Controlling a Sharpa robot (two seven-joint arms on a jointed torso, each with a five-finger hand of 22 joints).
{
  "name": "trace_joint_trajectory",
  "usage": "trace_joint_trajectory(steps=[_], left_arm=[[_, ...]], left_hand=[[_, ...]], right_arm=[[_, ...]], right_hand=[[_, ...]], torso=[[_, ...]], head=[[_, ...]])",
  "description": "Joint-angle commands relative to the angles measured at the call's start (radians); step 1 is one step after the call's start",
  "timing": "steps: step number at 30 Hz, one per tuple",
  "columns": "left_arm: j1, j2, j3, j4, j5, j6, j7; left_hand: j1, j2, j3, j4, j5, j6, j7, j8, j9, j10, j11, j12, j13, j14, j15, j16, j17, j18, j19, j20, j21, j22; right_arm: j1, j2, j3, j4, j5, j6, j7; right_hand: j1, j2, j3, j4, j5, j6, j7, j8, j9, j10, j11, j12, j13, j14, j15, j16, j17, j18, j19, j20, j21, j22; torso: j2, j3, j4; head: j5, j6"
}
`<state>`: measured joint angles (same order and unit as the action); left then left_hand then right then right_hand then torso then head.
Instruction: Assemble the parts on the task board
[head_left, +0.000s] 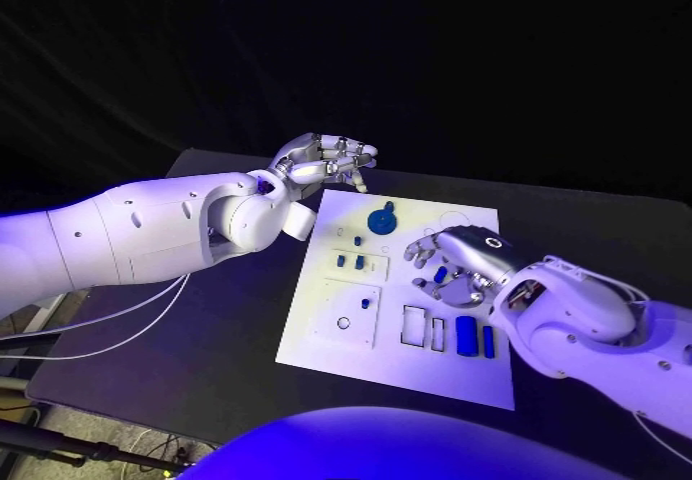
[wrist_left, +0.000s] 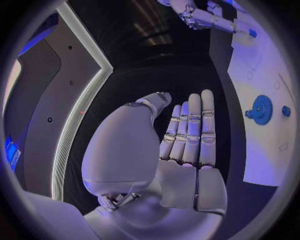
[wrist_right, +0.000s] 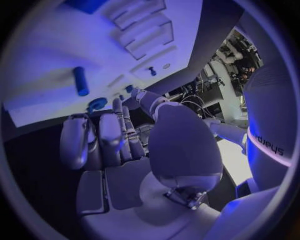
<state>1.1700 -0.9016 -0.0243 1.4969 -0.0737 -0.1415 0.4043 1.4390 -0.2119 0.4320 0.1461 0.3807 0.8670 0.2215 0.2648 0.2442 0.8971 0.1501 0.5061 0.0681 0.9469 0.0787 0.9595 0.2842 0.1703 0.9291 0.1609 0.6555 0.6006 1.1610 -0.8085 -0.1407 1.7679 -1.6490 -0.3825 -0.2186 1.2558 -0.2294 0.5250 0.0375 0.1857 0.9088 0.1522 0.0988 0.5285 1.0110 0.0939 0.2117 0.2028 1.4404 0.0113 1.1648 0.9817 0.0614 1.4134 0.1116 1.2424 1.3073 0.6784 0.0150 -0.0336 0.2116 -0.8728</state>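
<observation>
The white task board (head_left: 325, 335) lies in the middle of the black table. On it are a blue gear (head_left: 382, 218) (wrist_left: 260, 109), a few small blue pegs (head_left: 351, 261) and blue blocks (head_left: 466, 335) beside empty slots (head_left: 415, 326). My right hand (head_left: 454, 262) (wrist_right: 119, 150) hovers over the board's middle, fingers bent downward and apart. A blue cylinder (head_left: 440, 273) (wrist_right: 80, 81) lies on the board just under its fingertips, and I see no grip on it. My left hand (head_left: 325, 158) (wrist_left: 187, 145) is raised beyond the board's far left corner, fingers straight and together, holding nothing.
The black table (head_left: 216, 340) reaches well past the board on the left and at the far side. White cables (head_left: 101, 330) hang off the table's left edge. My left forearm (head_left: 144, 235) reaches in from the left toward the board's far left corner.
</observation>
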Motion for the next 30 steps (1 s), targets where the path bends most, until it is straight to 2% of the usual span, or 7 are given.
trace_joint_trajectory(steps=[1, 6, 8, 11, 18, 23, 30], left_arm=[[0.001, -0.001, 0.001, 0.005, 0.0, 0.016, 0.005], [0.001, -0.003, 0.0, 0.004, 0.0, 0.016, 0.006], [0.001, -0.002, 0.0, 0.004, 0.0, 0.017, 0.006], [0.001, -0.002, 0.0, 0.002, 0.0, 0.019, 0.005], [0.001, -0.002, 0.0, 0.0, 0.0, 0.021, 0.002], [0.001, -0.002, 0.0, 0.0, 0.0, 0.021, 0.002], [0.001, -0.002, 0.0, 0.002, 0.0, 0.022, 0.002]], left_hand=[[0.0, 0.002, 0.0, -0.006, 0.001, -0.004, -0.001, -0.005, -0.001, -0.007, 0.003, 0.003, 0.002, -0.007, 0.001, -0.006, -0.001, 0.01, -0.001, 0.005, 0.001, 0.001], [0.0, 0.002, 0.0, -0.006, 0.001, -0.004, -0.001, -0.005, -0.001, -0.007, 0.003, 0.003, 0.002, -0.007, 0.001, -0.006, -0.001, 0.01, -0.001, 0.005, 0.001, 0.001], [0.0, 0.002, 0.0, -0.006, 0.001, -0.004, -0.001, -0.005, -0.001, -0.007, 0.003, 0.003, 0.002, -0.007, 0.001, -0.006, -0.001, 0.01, -0.001, 0.005, 0.001, 0.001], [0.0, 0.002, 0.0, -0.006, 0.001, -0.004, -0.001, -0.005, -0.001, -0.007, 0.003, 0.003, 0.002, -0.007, 0.001, -0.006, -0.001, 0.01, -0.001, 0.005, 0.001, 0.001], [0.001, 0.003, 0.001, -0.008, 0.001, -0.003, -0.001, -0.005, -0.001, -0.008, 0.002, 0.004, 0.002, -0.008, 0.001, -0.006, -0.003, 0.01, -0.001, 0.005, 0.002, 0.002], [0.0, 0.003, 0.001, -0.008, 0.001, -0.002, -0.001, -0.004, -0.001, -0.007, 0.002, 0.004, 0.002, -0.008, 0.001, -0.006, -0.003, 0.01, -0.002, 0.005, 0.002, 0.002], [0.0, 0.003, 0.001, -0.008, 0.001, -0.002, -0.001, -0.004, -0.001, -0.007, 0.002, 0.004, 0.002, -0.008, 0.001, -0.006, -0.003, 0.01, -0.002, 0.005, 0.002, 0.002]], right_arm=[[0.031, -0.046, 0.001, -0.005, 0.075, 0.111, 0.0], [0.056, -0.087, 0.002, -0.019, 0.09, 0.174, 0.007], [0.06, -0.092, 0.001, -0.024, 0.085, 0.188, 0.009], [0.062, -0.091, 0.0, -0.031, 0.077, 0.198, 0.011], [0.061, -0.072, -0.007, -0.048, 0.064, 0.218, 0.013], [0.05, -0.046, -0.012, -0.063, 0.061, 0.215, 0.021], [0.035, -0.015, -0.014, -0.079, 0.061, 0.186, 0.026]], right_hand=[[0.002, -0.013, -0.029, 0.011, 0.006, -0.026, -0.004, -0.016, -0.011, -0.039, 0.007, -0.008, -0.013, -0.021, 0.005, -0.026, -0.037, 0.022, -0.027, 0.005, -0.057, 0.101], [0.071, 0.029, -0.209, 0.038, 0.017, -0.218, -0.039, -0.032, -0.111, -0.185, 0.049, -0.069, -0.089, -0.069, 0.036, -0.105, -0.15, 0.06, -0.106, 0.034, -0.281, -0.009], [0.122, 0.061, -0.313, 0.065, 0.019, -0.237, -0.044, -0.034, -0.138, -0.188, 0.05, -0.07, -0.116, -0.069, 0.038, -0.105, -0.162, 0.061, -0.098, 0.036, -0.298, -0.022], [0.146, 0.073, -0.35, 0.082, 0.018, -0.219, -0.048, -0.029, -0.142, -0.173, 0.046, -0.061, -0.126, -0.069, 0.036, -0.104, -0.168, 0.062, -0.095, 0.034, -0.311, -0.029], [0.175, 0.091, -0.372, 0.107, 0.013, -0.111, -0.031, -0.001, -0.129, -0.097, 0.026, -0.02, -0.131, -0.082, 0.021, -0.132, -0.211, 0.071, -0.105, 0.022, -0.371, -0.06], [0.191, 0.102, -0.353, 0.126, 0.014, -0.039, -0.004, 0.027, -0.143, -0.012, 0.004, 0.014, -0.131, -0.048, 0.001, -0.089, -0.164, 0.055, -0.06, 0.003, -0.292, -0.021], [0.205, 0.107, -0.306, 0.151, 0.007, 0.001, 0.003, 0.037, -0.163, 0.025, -0.001, 0.011, -0.137, -0.027, -0.004, -0.065, -0.137, 0.046, -0.035, -0.004, -0.242, 0.006]], torso=[[0.0, -0.001, -0.0019], [-0.001, -0.0019, -0.0068], [-0.001, -0.0008, -0.0077], [-0.002, 0.0002, -0.0067], [-0.001, -0.0019, -0.0015], [0.0, -0.0019, -0.0061], [0.0, -0.002, -0.0056]], head=[[-0.016, 0.0], [-0.02, 0.0], [-0.021, 0.0], [-0.019, 0.0], [-0.02, 0.0], [-0.017, 0.0], [-0.019, 0.0]])
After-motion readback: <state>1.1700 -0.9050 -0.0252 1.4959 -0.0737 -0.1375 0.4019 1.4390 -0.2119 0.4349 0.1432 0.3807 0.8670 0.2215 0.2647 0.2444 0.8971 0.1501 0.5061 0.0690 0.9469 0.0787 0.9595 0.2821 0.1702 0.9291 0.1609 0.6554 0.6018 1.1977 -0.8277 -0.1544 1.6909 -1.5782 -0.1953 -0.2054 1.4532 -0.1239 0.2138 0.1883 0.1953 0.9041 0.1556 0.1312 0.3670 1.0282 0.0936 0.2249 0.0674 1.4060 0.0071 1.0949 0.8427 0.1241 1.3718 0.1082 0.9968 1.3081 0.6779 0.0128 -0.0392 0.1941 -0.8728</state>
